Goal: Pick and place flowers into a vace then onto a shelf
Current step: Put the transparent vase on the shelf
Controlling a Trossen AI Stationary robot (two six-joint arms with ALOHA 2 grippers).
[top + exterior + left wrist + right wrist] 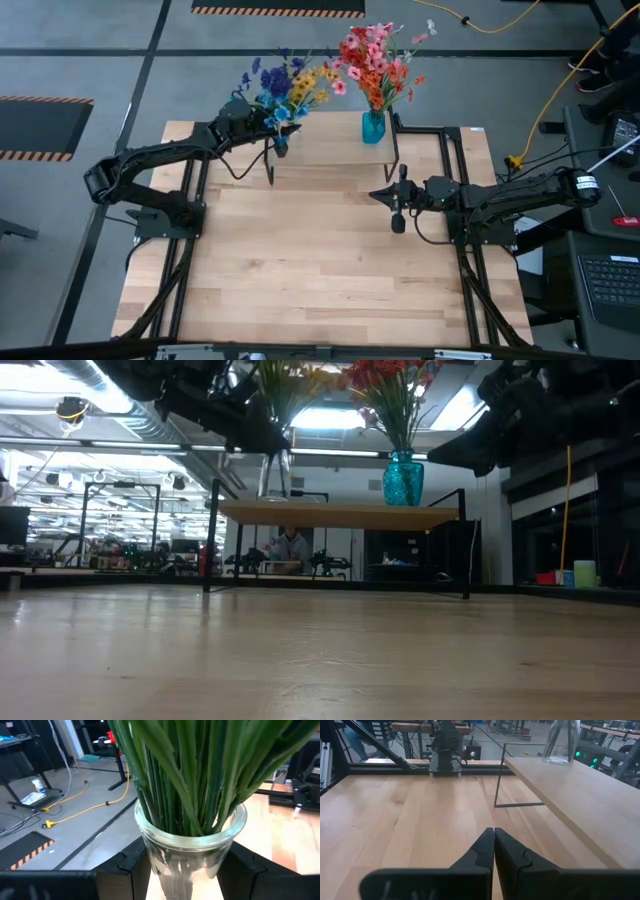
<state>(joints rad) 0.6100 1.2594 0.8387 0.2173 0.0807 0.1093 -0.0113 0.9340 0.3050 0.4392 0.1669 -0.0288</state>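
Observation:
A clear glass vase (190, 845) full of green stems carries blue, purple and yellow flowers (285, 85). My left gripper (187, 870) is shut on it over the left end of the shelf (330, 140). In the low view the vase's base (274, 495) is at the plank's top; whether it rests there I cannot tell. A teal vase (373, 126) with red and pink flowers (378, 55) stands on the shelf's right end. My right gripper (493, 845) is shut with nothing in it, above the table just in front of the shelf's right end. My left gripper pinches the glass vase's body just below the rim (150, 855) between its two fingers (131, 865), one on each side. The fingers come about level from the table's left. The vase is upright, its stems rising above the fingers.
The shelf stands on thin black legs (497, 780) at the table's far middle. Bare wooden tabletop (320, 270) spreads in front of it. Black frame rails (180, 250) run along the table's left and right sides.

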